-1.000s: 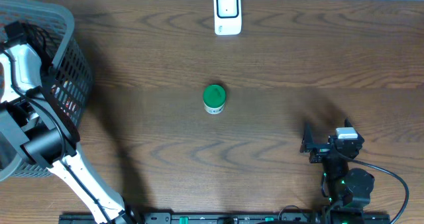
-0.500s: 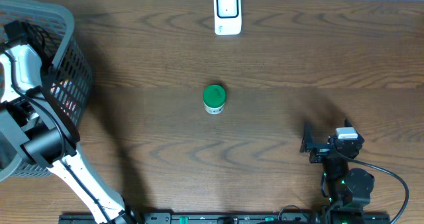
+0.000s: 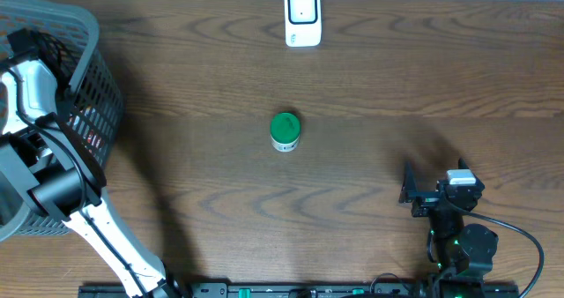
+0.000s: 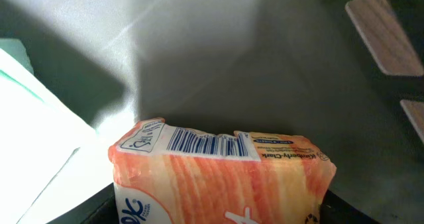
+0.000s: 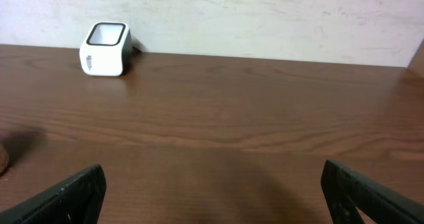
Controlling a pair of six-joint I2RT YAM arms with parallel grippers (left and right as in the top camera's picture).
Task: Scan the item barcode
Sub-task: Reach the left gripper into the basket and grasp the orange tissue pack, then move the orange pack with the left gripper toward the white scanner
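Overhead comparison across 3 pictures: no shift detected in any item or in either arm (image 3: 110,241). The left claw (image 4: 222,207) sits inside the basket (image 3: 84,20), hidden from above. Only the wrist view shows it, at the orange packet (image 4: 218,164). The jaw spacing there has narrowed.

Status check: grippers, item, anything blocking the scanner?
Left gripper down in basket, orange tissue pack between its fingers, grip unconfirmed. Right gripper open, empty. Barcode faces wrist camera. Green-lidded jar mid-table, between scanner and robot.
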